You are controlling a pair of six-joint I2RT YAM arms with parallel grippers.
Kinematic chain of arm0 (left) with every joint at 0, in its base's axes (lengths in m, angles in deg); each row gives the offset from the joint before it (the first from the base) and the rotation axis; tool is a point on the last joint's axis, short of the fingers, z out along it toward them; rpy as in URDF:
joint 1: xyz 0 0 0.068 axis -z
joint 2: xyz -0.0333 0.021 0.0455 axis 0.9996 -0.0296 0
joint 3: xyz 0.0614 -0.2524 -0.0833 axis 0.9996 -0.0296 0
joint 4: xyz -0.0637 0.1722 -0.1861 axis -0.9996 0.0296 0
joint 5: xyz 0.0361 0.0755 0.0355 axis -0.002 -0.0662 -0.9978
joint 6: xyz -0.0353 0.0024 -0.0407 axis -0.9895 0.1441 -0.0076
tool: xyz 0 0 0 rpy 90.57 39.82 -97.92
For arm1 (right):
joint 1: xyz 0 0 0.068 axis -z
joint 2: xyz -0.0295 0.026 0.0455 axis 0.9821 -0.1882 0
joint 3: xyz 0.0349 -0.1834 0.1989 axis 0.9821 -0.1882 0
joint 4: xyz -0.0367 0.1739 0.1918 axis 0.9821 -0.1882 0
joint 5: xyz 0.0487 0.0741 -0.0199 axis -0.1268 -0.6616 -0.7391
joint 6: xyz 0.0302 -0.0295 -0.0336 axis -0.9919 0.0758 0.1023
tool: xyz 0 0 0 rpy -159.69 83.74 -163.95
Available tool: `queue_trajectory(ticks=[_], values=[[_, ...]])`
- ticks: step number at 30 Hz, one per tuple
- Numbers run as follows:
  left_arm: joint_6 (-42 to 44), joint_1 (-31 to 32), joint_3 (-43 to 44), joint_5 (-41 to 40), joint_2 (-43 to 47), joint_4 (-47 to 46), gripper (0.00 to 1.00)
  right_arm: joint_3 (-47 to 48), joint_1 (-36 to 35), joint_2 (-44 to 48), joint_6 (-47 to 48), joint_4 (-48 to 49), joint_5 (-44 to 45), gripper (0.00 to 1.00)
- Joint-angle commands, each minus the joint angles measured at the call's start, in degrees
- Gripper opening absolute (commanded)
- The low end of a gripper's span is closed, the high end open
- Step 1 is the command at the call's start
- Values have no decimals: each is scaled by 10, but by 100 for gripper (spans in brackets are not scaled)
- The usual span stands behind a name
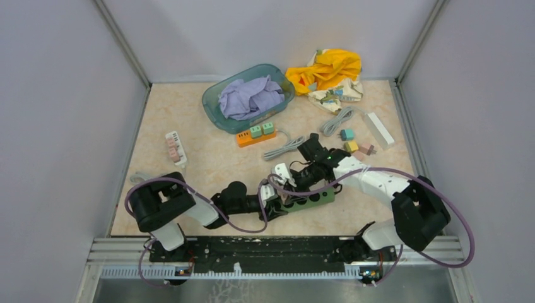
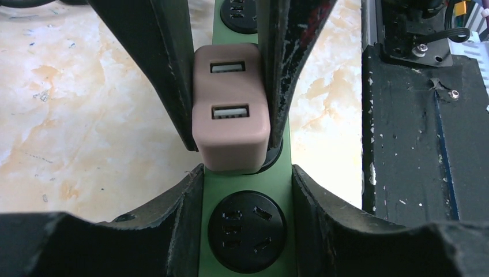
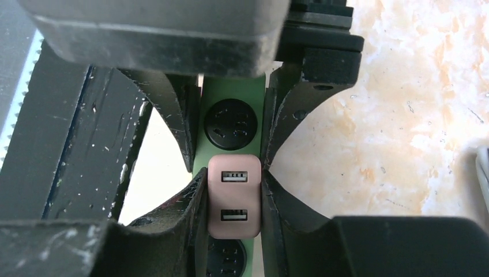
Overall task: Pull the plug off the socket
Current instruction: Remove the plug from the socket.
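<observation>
Top view, far left: a white power strip carrying pink plugs [image 1: 175,148] lies on the beige marbled table [image 1: 208,158], well apart from the work and not involved.

Left arm [image 1: 202,213]: reached in low toward the table's middle. Left jaws are closed astride the green plastic power strip with round black sockets [image 1: 318,197], one finger against each long side, just beside an unused socket. The strip is judged to be pinned flat by this hold.

Task item: the dusty-pink, rounded block plug with two USB ports [image 2: 230,109] stands in a socket of the green strip, near the middle of the table's front edge. Whether its pins are fully seated or partly raised cannot be told.

Right arm [image 1: 372,180]: right jaws are clamped on the pink plug's two side faces, as seen in both wrist views.

Step in hand: both grasps are set; extraction is judged not yet done.

Next move: a straight pull by the right arm, away from the strip face along the pin axis, while the strip is held down. Risk noted: slipping off the smooth sides, or the strip being lifted along.
</observation>
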Motion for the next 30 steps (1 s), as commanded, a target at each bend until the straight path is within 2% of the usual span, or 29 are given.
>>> queue_trajectory(ticks=[1, 3, 7, 11, 15, 19, 24, 30], values=[[0, -13, -13, -1, -4, 65, 1, 24, -47, 8, -46, 45, -58, 0], [-5, -12, -9, 5, -9, 66, 1, 2, -69, 21, -132, 132, -17, 0], [-10, -13, -2, 10, -19, 65, 1, 4, -71, 21, -211, 186, 7, 0], [-9, -13, -4, 5, -17, 66, 1, 14, -55, 27, -162, 140, 23, 0], [-8, -13, -13, -1, -7, 65, 1, 43, -5, 30, -59, 31, 6, 0], [-9, -13, -17, -3, 0, 61, 1, 60, 51, 51, -20, -19, 5, 0], [-13, -13, -23, -10, 4, 52, 1, 60, 141, 80, -30, -17, -24, 0], [-19, -13, -27, -14, 10, 45, 1, 42, 243, 101, -138, 68, -15, 0]])
